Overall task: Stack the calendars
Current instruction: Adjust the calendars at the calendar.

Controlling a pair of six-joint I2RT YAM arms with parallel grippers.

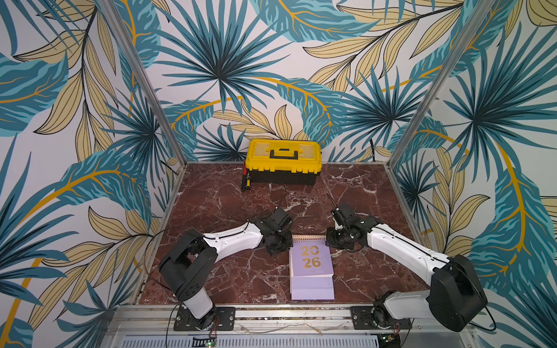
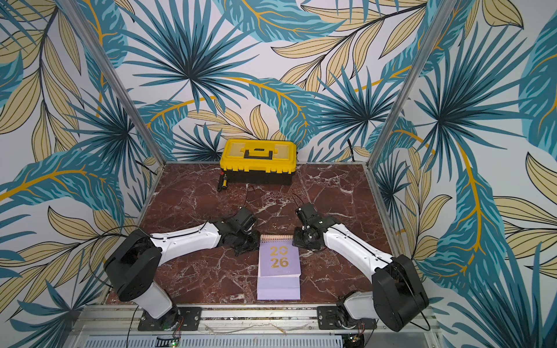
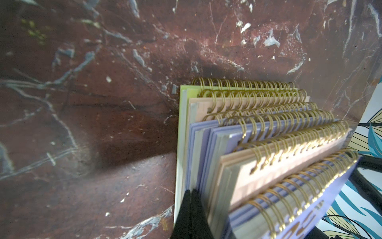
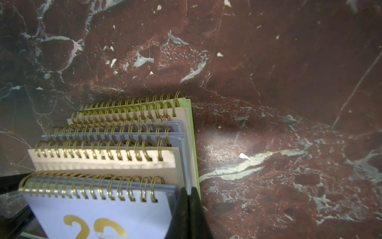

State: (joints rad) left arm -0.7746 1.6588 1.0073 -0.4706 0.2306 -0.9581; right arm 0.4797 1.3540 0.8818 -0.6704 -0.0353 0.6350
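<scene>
Left pincer (image 3: 190,195) has its tips together, holding nothing, right at the left edge of the calendars (image 1: 312,260). Right pincer (image 4: 187,193), likewise closed and empty, sits at the opposite edge. The calendars lie stacked front-centre on the counter (image 1: 217,208), lilac cover up, reading "2026" in gold. Toolbox (image 1: 283,159) stands well behind.

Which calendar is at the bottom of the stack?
The lime green calendar, the only green one; every calendar above it is peach or lilac.
</scene>
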